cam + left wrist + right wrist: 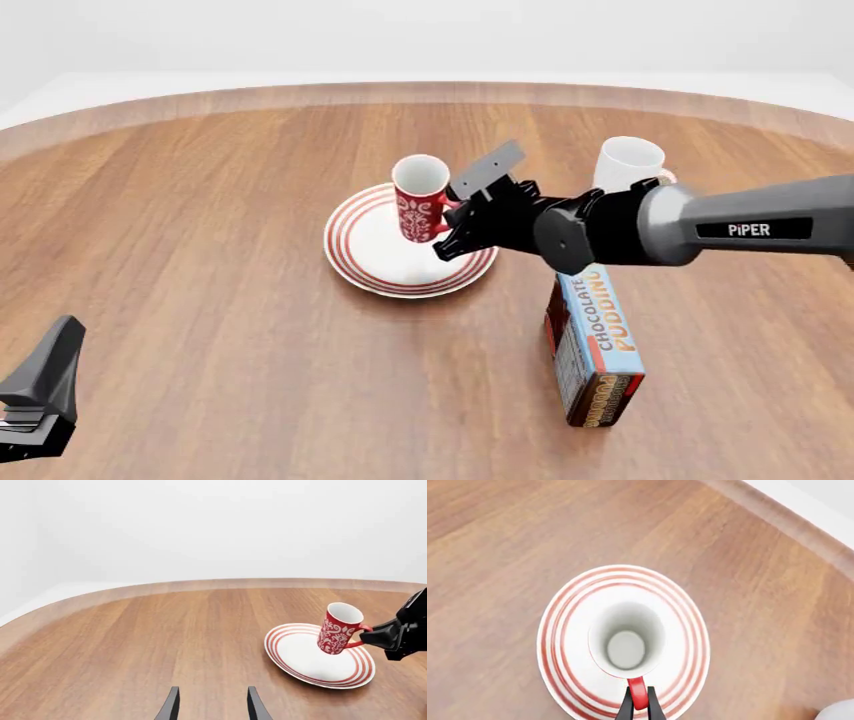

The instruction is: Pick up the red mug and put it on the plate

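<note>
Red mug [420, 202] tilted (patterned) over ringed white plate [363, 258]

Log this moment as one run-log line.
right end effector: shut on red mug handle | mug: tilted, over plate | left end effector: open, idle

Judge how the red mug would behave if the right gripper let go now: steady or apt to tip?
Likely tippy: the red mug is tall, narrow and tilted over the plate. The right gripper pinches only its handle, so it may swing. It looks rigid, probably breakable.
</note>
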You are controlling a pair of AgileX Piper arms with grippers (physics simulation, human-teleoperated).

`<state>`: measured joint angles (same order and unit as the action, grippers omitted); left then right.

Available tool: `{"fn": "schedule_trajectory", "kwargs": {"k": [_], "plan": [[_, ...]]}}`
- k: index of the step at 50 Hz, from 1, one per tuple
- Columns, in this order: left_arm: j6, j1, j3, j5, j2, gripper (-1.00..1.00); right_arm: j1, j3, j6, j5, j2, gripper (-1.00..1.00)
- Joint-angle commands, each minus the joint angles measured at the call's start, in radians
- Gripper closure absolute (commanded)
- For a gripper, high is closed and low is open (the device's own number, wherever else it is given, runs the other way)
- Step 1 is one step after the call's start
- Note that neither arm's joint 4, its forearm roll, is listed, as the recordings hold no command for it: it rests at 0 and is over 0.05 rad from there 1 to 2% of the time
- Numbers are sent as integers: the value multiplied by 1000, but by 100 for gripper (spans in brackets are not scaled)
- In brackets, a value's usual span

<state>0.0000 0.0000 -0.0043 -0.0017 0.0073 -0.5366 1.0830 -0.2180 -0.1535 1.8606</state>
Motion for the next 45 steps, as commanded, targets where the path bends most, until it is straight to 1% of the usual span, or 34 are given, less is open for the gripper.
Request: {"fn": "schedule_trajectory", "kwargs": {"k": [1, 21, 45], "plan": [[0, 0, 0, 0, 0, -100, -2, 23, 11, -3, 27, 100], [0, 0, 0, 0, 0, -100, 4, 24, 23, -22, 55, 100], [0, 0, 0, 0, 0, -100, 7, 67, 26, -17, 110, 100]]}}
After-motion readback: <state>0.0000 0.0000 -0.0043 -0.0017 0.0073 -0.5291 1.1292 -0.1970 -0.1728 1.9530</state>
